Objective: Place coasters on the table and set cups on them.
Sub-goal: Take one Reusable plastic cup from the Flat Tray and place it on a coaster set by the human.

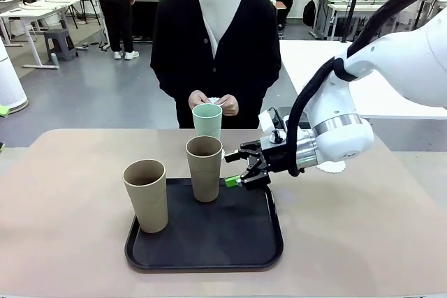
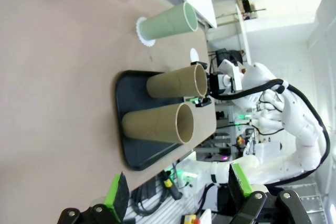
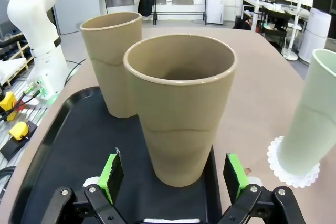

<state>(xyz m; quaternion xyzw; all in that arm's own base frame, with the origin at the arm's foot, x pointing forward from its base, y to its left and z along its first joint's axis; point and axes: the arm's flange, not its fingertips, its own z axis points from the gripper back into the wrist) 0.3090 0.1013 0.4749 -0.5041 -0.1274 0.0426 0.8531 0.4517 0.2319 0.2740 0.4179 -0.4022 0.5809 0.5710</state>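
On the black tray (image 1: 209,256) the left tan cup (image 1: 146,195) stands upright, mouth up, and the second tan cup (image 1: 204,169) stands the same way, long axis vertical, just left of my right gripper (image 1: 232,169), whose jaws are spread wide and empty, facing it. Behind the tray, the mint green cup (image 1: 207,121) stands upright on a coaster (image 3: 286,174) on the table (image 1: 70,172), and another coaster (image 1: 334,167) lies flat by my right arm. My left gripper (image 2: 178,190) hangs spread apart, holding nothing
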